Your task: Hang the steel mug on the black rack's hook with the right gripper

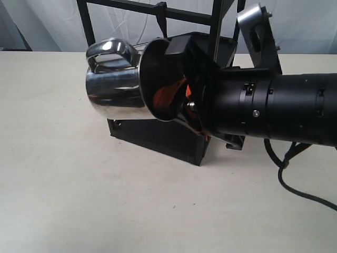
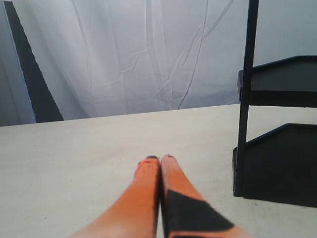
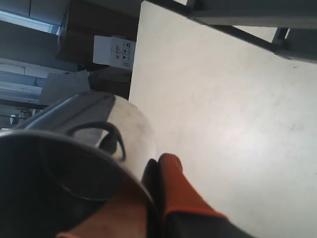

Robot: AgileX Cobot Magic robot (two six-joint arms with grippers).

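The steel mug [image 1: 113,87] lies on its side in the air, handle [image 1: 111,49] uppermost and mouth towards the arm. My right gripper [image 1: 179,103] is shut on the mug's wall: one orange pad is inside the mouth and the other outside. In the right wrist view the mug [image 3: 74,148] fills the corner beside the outer finger [image 3: 176,186]. Behind the mug stands the black rack [image 1: 158,138]. The hook [image 1: 161,16] hangs from the rack's top bar, above and slightly behind the mug's rim. My left gripper [image 2: 159,161] is shut and empty over the table.
The rack's two shelves and a post [image 2: 277,168] stand well beyond the left gripper, off to its right. A black cable [image 1: 295,187] trails on the table under the right arm. A white curtain hangs behind the table. Boxes [image 3: 114,52] sit beyond the table edge.
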